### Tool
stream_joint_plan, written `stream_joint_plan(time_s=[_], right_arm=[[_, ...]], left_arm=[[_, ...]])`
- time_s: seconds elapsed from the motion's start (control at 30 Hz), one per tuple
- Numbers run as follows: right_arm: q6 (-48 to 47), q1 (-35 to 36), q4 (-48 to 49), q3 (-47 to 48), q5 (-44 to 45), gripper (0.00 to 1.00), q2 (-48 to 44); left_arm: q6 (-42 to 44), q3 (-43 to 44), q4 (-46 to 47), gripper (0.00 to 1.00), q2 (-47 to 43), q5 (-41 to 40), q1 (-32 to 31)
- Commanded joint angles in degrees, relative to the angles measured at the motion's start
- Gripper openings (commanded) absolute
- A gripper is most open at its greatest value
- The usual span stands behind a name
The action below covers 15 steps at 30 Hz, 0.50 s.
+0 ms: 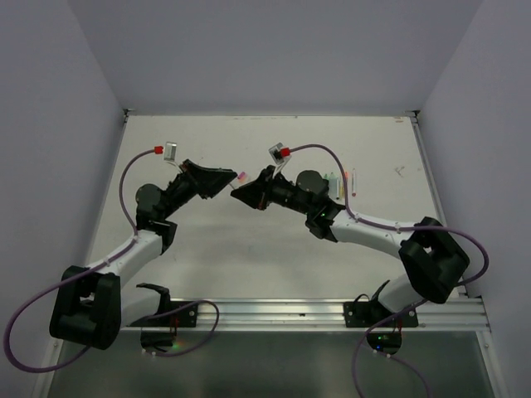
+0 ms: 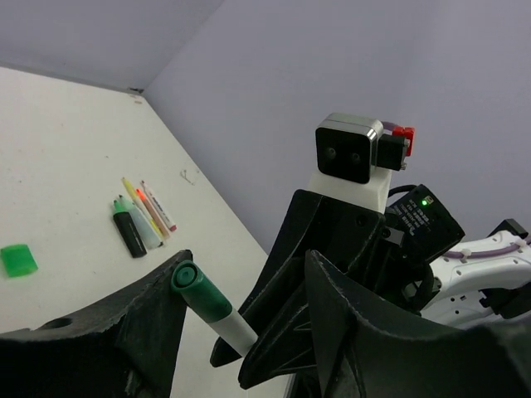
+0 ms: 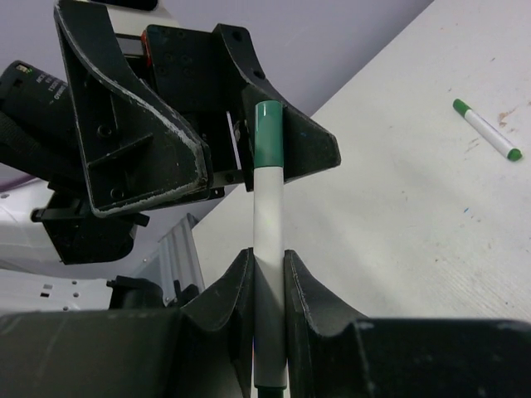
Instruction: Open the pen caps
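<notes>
Pen point(image 3: 268, 207) clamped in right pincer point(image 3: 268, 257), left pincer point(image 1: 228, 177) straddling its green cap point(image 3: 268, 137).

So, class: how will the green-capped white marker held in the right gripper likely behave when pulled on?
Probably stiff: the white marker stands straight out of the right gripper without sagging. Its smooth round barrel may slip or twist in that grip. On the table it would likely roll.

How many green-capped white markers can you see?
2: one green-capped white marker held in the right fingers, a second marker lying loose on the white table. Others may be hidden.
</notes>
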Motion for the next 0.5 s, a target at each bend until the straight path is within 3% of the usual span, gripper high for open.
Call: stream_joint_plan(time_s=[0.0,0.47], right_arm=[[1.4,-0.9,5.1,0.6,-1.4,0.0,1.1],[8.2,-0.9,11.1,-1.9,-6.1,0.0,3.6]], left_arm=[[-2.5,-0.9,4.8,0.59,-1.5,-1.5,-0.5],[-0.8,0.3,7.4,0.57,-1.4,-4.4,-0.6]])
